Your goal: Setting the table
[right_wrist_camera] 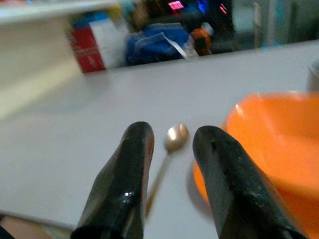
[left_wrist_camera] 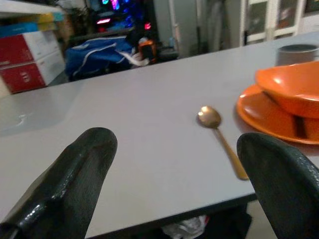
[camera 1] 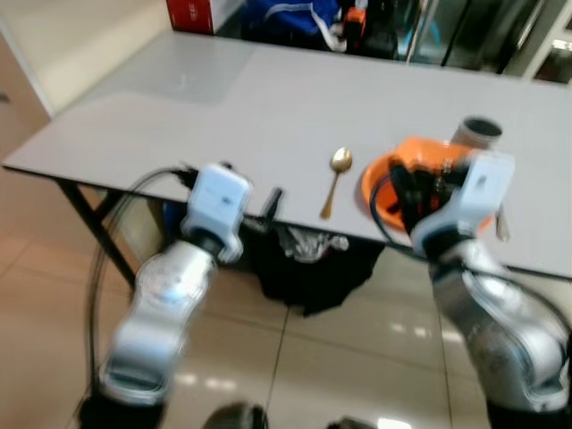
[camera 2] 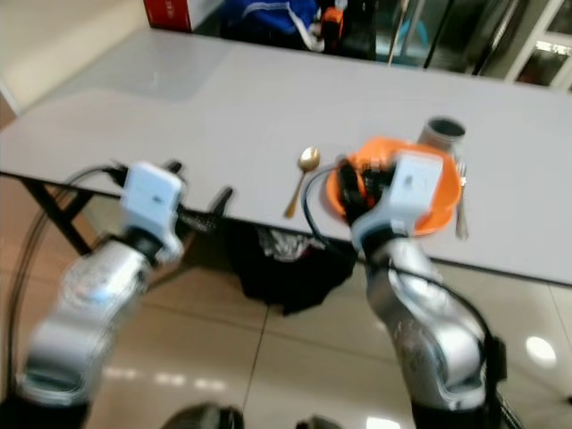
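No readable text anywhere. The red box (camera 1: pixel 189 13) at the far end of the table (camera 1: pixel 268 116) carries small white marks, too blurred to read as letters. In the left wrist view the red-and-white cartons (left_wrist_camera: pixel 27 62) show a small white mark each, also illegible. Glowing pink and red lights (left_wrist_camera: pixel 104 21) in the dark background could be signs or displays, can't tell; no characters resolve. Nothing printed on the orange dishes (left_wrist_camera: pixel 286 99), the spoon (camera 1: pixel 337 179) or the grey cup (camera 1: pixel 478 134).
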Tool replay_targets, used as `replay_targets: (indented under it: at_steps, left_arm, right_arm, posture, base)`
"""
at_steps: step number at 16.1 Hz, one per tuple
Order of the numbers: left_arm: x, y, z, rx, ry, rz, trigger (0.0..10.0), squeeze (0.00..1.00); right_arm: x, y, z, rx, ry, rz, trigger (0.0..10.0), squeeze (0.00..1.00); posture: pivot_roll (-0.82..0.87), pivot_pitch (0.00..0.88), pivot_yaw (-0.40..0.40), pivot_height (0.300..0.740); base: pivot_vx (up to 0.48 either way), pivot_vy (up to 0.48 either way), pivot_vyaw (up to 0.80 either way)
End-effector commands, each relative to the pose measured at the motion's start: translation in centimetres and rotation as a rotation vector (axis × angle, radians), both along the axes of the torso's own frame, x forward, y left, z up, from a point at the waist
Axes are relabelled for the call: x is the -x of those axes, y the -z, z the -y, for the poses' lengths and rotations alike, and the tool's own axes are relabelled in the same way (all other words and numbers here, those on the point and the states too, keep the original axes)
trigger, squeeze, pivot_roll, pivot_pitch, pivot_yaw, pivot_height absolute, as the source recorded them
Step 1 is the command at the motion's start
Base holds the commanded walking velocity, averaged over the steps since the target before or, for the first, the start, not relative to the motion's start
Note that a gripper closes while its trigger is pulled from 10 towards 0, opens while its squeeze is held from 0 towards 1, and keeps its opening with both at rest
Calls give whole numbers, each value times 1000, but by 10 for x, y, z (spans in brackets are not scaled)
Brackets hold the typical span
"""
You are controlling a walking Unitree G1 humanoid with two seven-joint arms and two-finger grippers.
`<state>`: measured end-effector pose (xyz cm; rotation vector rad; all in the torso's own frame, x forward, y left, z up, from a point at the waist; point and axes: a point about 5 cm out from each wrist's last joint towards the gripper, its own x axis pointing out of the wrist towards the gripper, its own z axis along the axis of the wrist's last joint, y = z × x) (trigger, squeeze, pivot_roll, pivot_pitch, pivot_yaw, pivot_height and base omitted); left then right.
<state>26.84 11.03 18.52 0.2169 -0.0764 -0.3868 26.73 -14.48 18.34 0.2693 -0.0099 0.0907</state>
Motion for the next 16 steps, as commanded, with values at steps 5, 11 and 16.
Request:
replay_targets:
  at_steps: [5, 11, 16]
  left_arm:
    - [-2, 4, -11, 33, -78, -5, 10000, 1000]
    - [-15, 1, -30, -34, -193, 29, 10000, 0]
    - [-19, -1, -20, 11, -201, 56, 10000, 0]
  right_arm:
    - [1, 7, 3, 258, 0, 78, 10000, 1000]
    - [-3, 21, -3, 305, -39, 35, 10000, 0]
    - [-13, 14, -4, 311, -65, 66, 10000, 0]
  posture:
    - [69, 67, -24, 740]
    - [66, 89, -35, 740]
    - [16, 90, -54, 740]
  base:
    - [0, 480, 0]
    - [0, 480, 0]
    - [0, 480, -480]
